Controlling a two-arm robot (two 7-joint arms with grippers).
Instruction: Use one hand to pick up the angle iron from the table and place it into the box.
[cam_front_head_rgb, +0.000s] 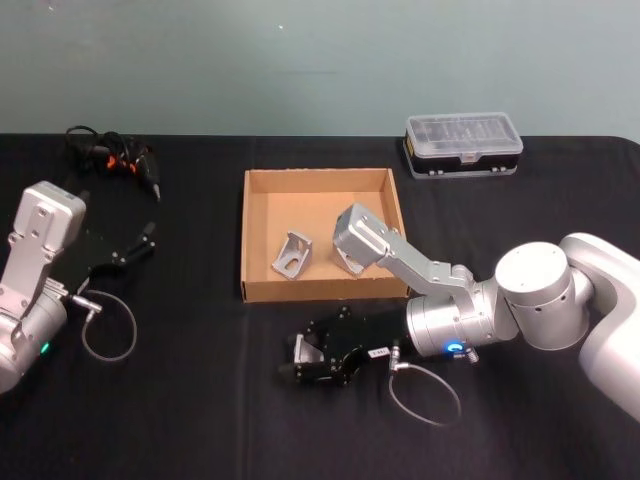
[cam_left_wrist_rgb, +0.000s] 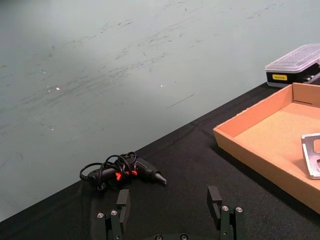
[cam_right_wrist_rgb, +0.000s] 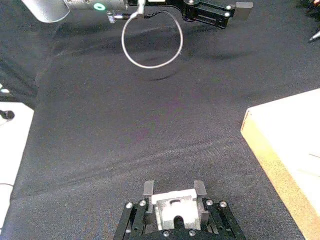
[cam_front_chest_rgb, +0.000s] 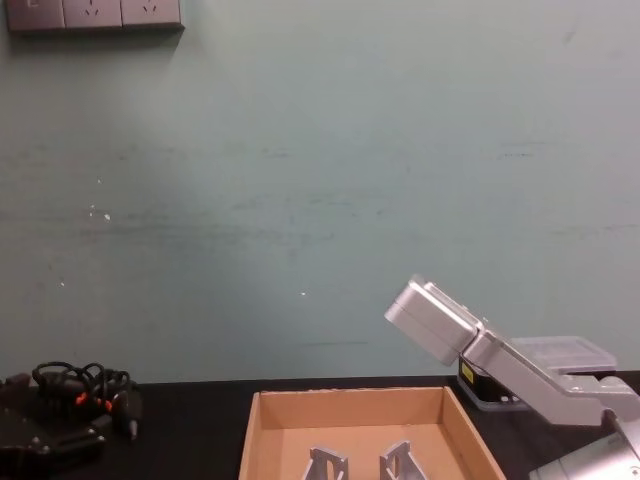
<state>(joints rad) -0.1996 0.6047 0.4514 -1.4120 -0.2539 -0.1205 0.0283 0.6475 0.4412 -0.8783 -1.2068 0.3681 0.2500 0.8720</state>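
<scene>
Right gripper (cam_right_wrist_rgb: 174, 192) sits low over the table (cam_front_head_rgb: 200, 400), just off the near wall of the box (cam_front_head_rgb: 243, 240), toward the robot. Its fingers (cam_right_wrist_rgb: 149, 188) are clamped on an angle iron (cam_right_wrist_rgb: 175, 210): the grey bracket sits between the two pads, seen from the right wrist view. From the head view the same angle iron (cam_front_head_rgb: 305, 350) shows as a pale piece at the tip of the right gripper (cam_front_head_rgb: 300, 358), outside the box and near its front wall.

Inside the box, two more angle irons: one (cam_front_head_rgb: 291, 254) left of centre, one (cam_front_head_rgb: 349, 262) beside it to the right, partly behind the right arm's link. Both stand on the cardboard floor, apart from each other.

Left gripper (cam_left_wrist_rgb: 170, 207) is well to the left of the box, fingers (cam_left_wrist_rgb: 215, 196) spread apart, nothing between them.

Beyond the box's far-right corner lies a small black case (cam_front_head_rgb: 464, 145) with a clear lid. Off the box's far-left corner, a black cable bundle (cam_front_head_rgb: 110, 153) with orange bits.
</scene>
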